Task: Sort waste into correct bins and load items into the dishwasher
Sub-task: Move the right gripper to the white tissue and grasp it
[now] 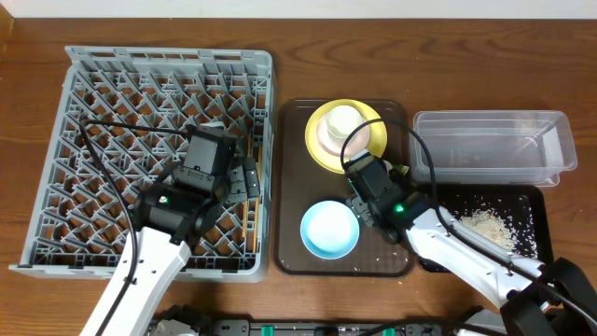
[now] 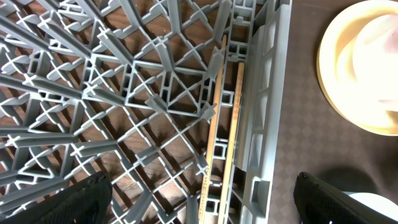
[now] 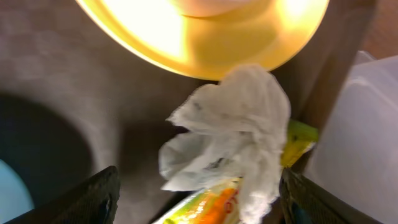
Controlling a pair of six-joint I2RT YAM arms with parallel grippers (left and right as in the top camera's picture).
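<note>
- The left claw [image 2: 202, 198] is spread wide above the right edge of the grey dish rack [image 1: 168, 54], where two chopsticks [image 2: 227, 124] lie side by side in the lattice.
- The right claw [image 3: 196, 194] is spread either side of the crumpled tissue [image 3: 230, 124]. The tissue lies on the snack wrapper [image 3: 208, 205] at the edge of the brown tray [image 1: 294, 187].
- The light blue bowl [image 1: 328, 229] sits at the tray's near end, and the black bin [image 1: 536, 215] holds food scraps [image 1: 487, 224].
- Farther back stand the yellow plate [image 1: 322, 149] and the clear tub [image 1: 485, 145].
- The dark wooden bench [image 1: 37, 28] ends at a pale strip.

White tissue [image 3: 230, 134] lies on snack wrapper [image 3: 205, 208] beside yellow plate [image 3: 186, 43].
</note>
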